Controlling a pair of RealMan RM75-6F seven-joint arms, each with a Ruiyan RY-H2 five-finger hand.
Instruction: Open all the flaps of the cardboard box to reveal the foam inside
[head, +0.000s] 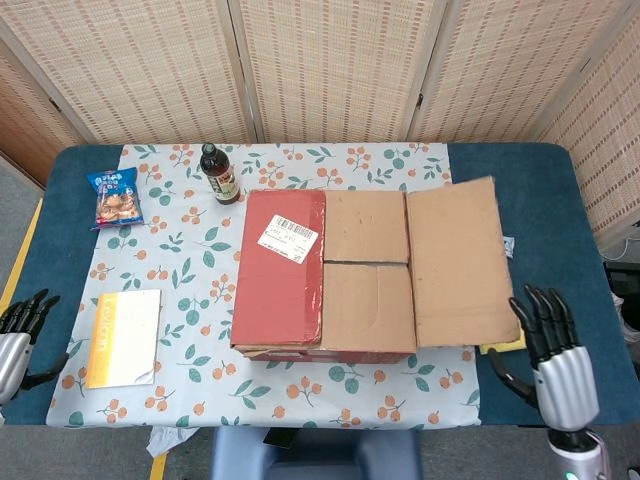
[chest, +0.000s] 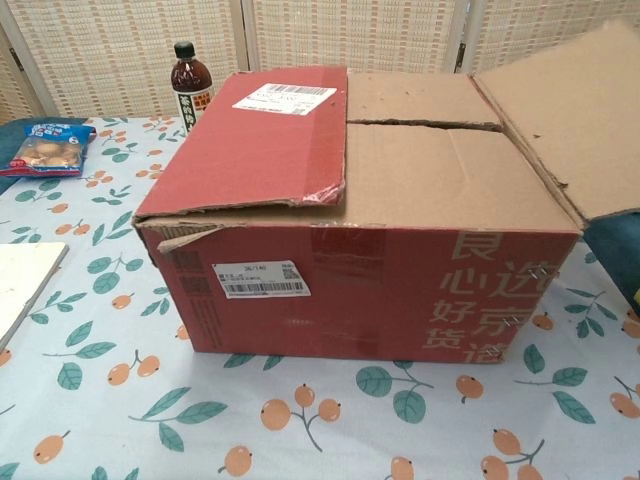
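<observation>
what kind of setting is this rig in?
Probably a staged indoor test or lab corner, not a real home: woven folding screens wall off a table with a floral cloth, where a cardboard box sits among scattered household props.

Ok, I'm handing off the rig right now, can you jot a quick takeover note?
Left hand: open, low at the table's left edge, holding nothing.
Right hand: open, off the box's right side, holding nothing.
Cardboard box: mid-table. Right outer flap is folded out flat. Left outer flap lies closed, as do the two inner flaps.
Left to do: left outer flap, then both inner flaps. No foam visible yet.
</observation>
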